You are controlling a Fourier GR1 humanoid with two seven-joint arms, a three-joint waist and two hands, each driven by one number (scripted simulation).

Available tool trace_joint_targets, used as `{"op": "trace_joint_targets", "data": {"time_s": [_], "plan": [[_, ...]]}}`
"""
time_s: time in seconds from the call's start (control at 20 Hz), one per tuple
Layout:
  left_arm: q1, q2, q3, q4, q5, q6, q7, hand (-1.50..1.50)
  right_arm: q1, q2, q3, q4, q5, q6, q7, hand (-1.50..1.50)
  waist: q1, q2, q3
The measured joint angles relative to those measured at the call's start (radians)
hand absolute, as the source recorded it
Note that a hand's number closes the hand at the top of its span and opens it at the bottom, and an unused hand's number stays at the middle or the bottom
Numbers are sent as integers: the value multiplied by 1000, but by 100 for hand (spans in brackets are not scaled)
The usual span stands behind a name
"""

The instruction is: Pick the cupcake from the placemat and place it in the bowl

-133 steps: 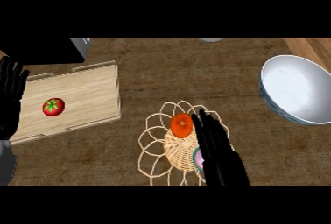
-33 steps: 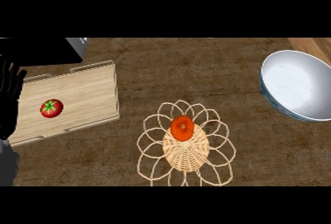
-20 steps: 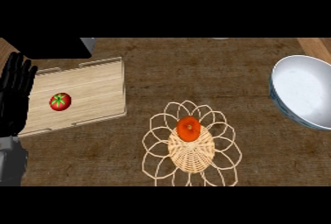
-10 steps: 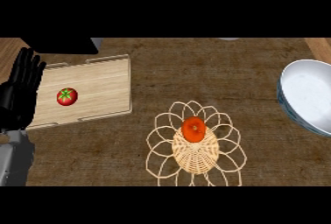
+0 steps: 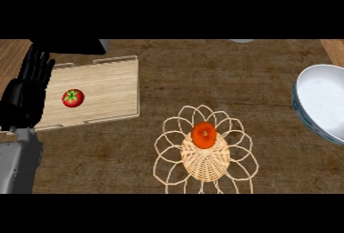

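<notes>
So far the cupcake has been picked up but not yet placed, judging from how things lie. Largest is the table (image 5: 201,73), brown and rough-looking, filling the head view. On its left part lies a pale wooden board (image 5: 101,86) with a small red tomato (image 5: 73,98) on it. At the right edge stands the white bowl (image 5: 322,107), partly cut off by the frame, and no cupcake shows in the part of it that is visible. Near the lower middle lies the placemat (image 5: 205,157), a woven centre ringed with looped petals, well apart from the bowl and just beside the board's lower right corner.

On the placemat, toward its upper part, sits an orange (image 5: 204,135), which looks like a rounded orange-red thing; its details are too small to tell. Nothing touches it.

Only the left hand (image 5: 25,91) shows, at the left edge over the board's left end, fingers straight and up, holding nothing and resting. The right hand is out of sight, so its state cannot be told.

My judgement is that the step in hand is the carry to the bowl. The next move calls for a hand to carry the cupcake on to the bowl and set it in. The right hand is the one, as it took the cupcake from the placemat.
</notes>
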Motion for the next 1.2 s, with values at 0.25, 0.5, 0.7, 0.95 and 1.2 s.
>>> {"op": "trace_joint_targets", "data": {"time_s": [0.25,0.5,0.7,0.95,1.2], "plan": [[19,3,7,-1,-1,-4,-10,0,-96,100,113,-34,35,8,64,150,-10,-4,-1],[26,17,27,0,11,-15,-10,0,-168,234,198,-60,95,-32,127,150,-24,-8,-1],[43,19,30,-38,17,-17,12,0,-189,308,245,-7,189,-140,123,150,-28,-8,-1],[48,7,20,-38,2,-8,4,0,-255,416,262,109,240,-209,217,-150,-28,-7,0],[57,6,23,-46,5,-12,-2,0,-294,503,221,239,210,-218,197,-150,-26,-5,1]]}}
